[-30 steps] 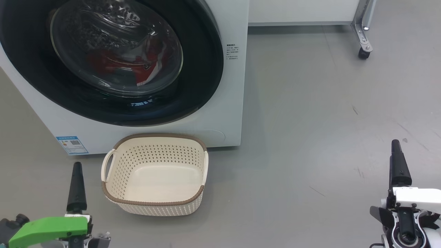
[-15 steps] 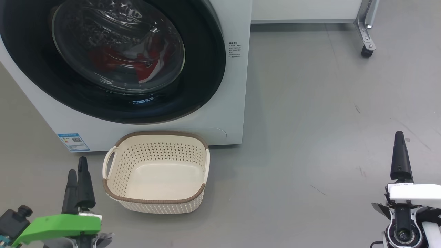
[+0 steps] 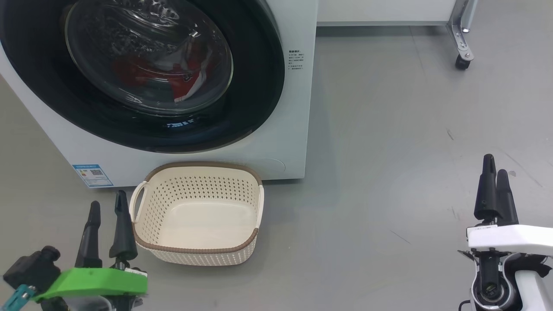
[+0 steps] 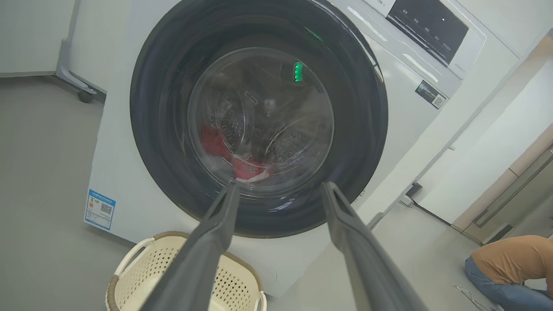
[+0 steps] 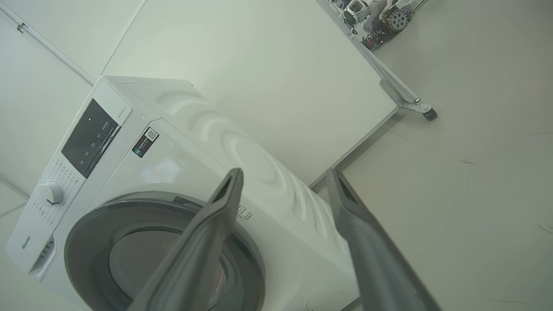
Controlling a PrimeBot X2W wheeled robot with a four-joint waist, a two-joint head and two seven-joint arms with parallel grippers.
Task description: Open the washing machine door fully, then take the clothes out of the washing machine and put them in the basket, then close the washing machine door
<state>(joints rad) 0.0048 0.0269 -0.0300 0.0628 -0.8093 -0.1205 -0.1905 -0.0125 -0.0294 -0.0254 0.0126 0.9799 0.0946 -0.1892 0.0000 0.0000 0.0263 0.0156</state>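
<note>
You've got grey floor (image 3: 389, 151) right across the head view. The machine (image 3: 296, 121) stands on it at upper left, white front towards you; the door (image 3: 257, 86) is shut flat against that front, wide black rim, glass bowl bulging at the centre. Low at the right of the left wrist view, a person (image 4: 510, 263) in an orange top and blue jeans is down on the floor, well apart from the machine.

Now the basket (image 3: 198, 190): upright on the floor just in front of the machine, below the door, its bare cream bottom showing. The clothes (image 3: 183, 88) are inside the drum, red with a white patch, lying low behind the glass.

Your left gripper (image 3: 108, 198) is at lower left, just beside the basket's left handle; jaws spread wide, nothing in them. Its wrist view looks along both fingers at the door's lower half, with the red clothes between the tips. Your right gripper (image 3: 495, 164) is at lower right over bare floor, well apart from machine and basket. The fingers nearly overlap from the head, but its wrist view shows the jaws wide apart and holding nothing.

Small things: the dark panel (image 5: 90, 138) and white knob (image 5: 49, 193) up top; the blue sticker (image 3: 93, 175) at the machine's lower left corner; a black caster (image 3: 462, 64) at far upper right.
</note>
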